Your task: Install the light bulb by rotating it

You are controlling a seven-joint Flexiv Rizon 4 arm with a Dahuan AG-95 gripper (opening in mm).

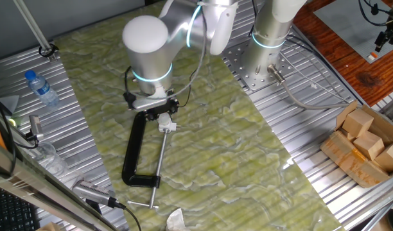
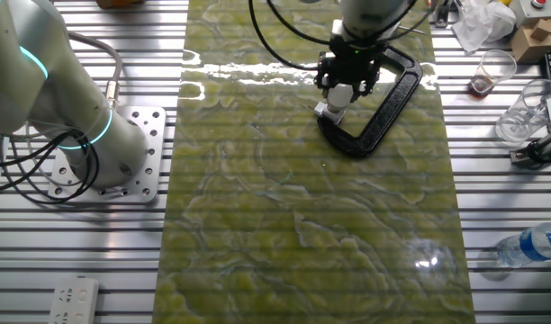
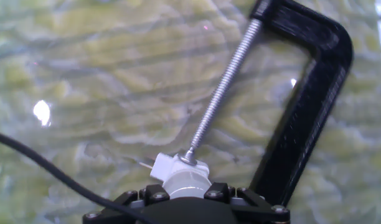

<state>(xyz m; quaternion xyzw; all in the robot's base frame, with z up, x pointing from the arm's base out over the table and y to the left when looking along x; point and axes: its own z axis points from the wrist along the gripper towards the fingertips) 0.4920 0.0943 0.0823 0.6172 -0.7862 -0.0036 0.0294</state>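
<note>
The light bulb (image 3: 185,185) is pale grey-white and rounded. In the hand view it sits at the bottom centre between my fingers (image 3: 154,194). My gripper (image 3: 185,194) is shut on it. The bulb's far end meets a small white socket block (image 3: 172,165), which is pressed by the threaded screw (image 3: 220,93) of the black C-clamp (image 3: 315,106). In one fixed view my gripper (image 1: 160,115) hangs over the clamp's (image 1: 133,151) upper end, with the white block (image 1: 167,126) just below it. In the other fixed view the bulb (image 2: 341,93) shows under my gripper (image 2: 346,85), above the block (image 2: 329,111).
A green marbled mat (image 1: 203,147) covers the table. A water bottle (image 1: 41,88) and tools lie at the left. A cardboard box with wooden blocks (image 1: 366,144) stands at the right. The arm's base (image 1: 270,38) is at the back. A black cable (image 3: 47,171) crosses the hand view's lower left.
</note>
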